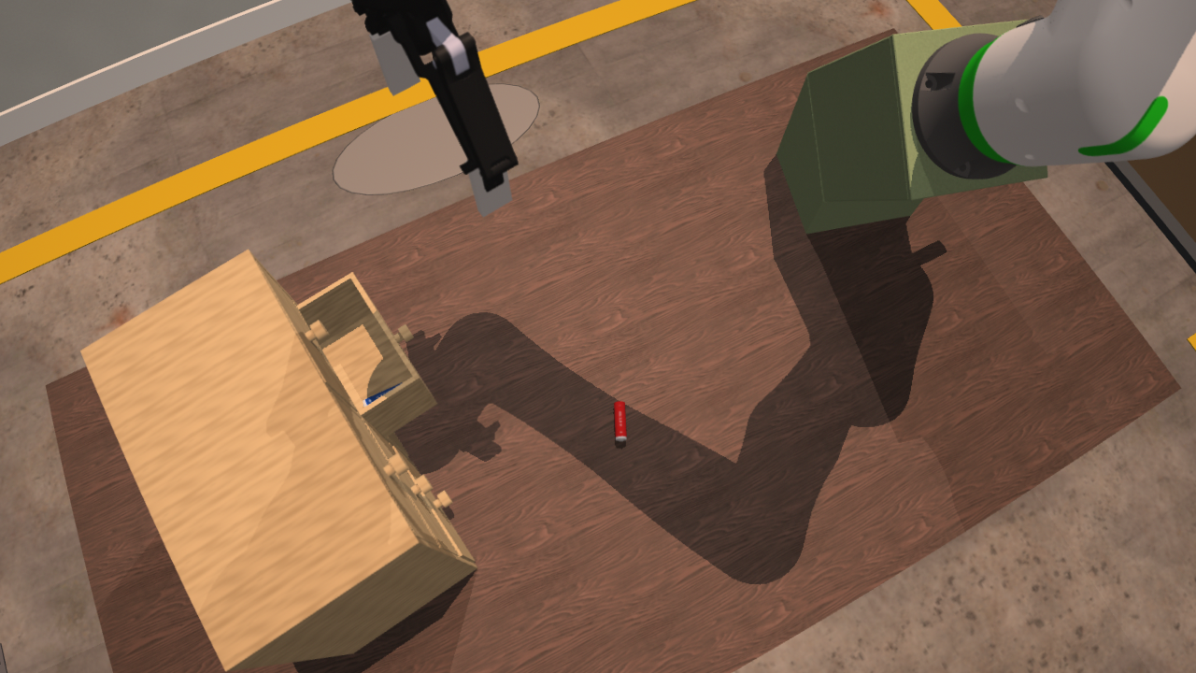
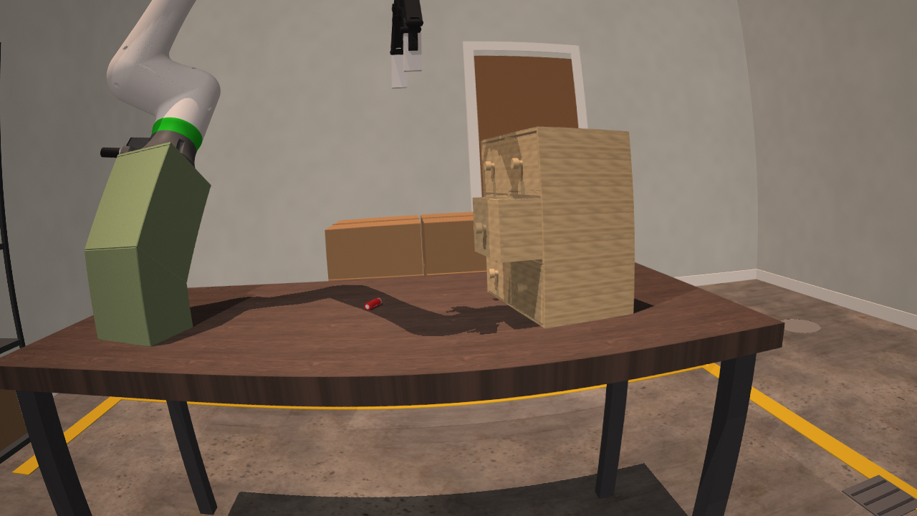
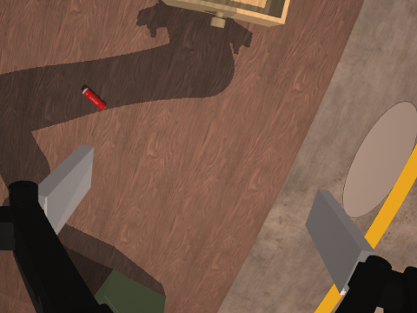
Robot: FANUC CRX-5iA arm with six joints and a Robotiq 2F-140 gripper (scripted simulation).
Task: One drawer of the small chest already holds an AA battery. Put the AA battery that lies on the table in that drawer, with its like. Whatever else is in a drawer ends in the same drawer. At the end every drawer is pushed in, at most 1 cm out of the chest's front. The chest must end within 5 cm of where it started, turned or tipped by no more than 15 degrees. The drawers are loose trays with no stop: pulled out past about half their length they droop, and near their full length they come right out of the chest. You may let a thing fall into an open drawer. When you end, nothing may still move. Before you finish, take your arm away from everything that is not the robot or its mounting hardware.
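Observation:
The red AA battery (image 1: 619, 421) (image 2: 372, 303) (image 3: 94, 99) lies on its side on the table, between the chest and the arm's base. The wooden chest (image 1: 208, 418) (image 2: 587, 224) stands upright. One middle-level drawer (image 1: 405, 411) (image 2: 516, 227) (image 3: 271, 23) stands well out of its front and looks level. A slim blue-and-white item (image 1: 382, 394) lies in it near one side wall; its kind is not clear. My gripper (image 1: 446, 137) (image 2: 406, 64) (image 3: 204, 189) is wide open and empty, high above the table, away from the battery and higher than the chest top. The other drawers' contents are hidden.
The green pedestal (image 1: 853, 142) (image 2: 115, 288) carries the arm at the table end opposite the chest. Knobs stick out from the chest's other drawers, including an upper knob (image 1: 318, 330) above the open drawer. Cardboard boxes (image 2: 375, 253) stand behind the table.

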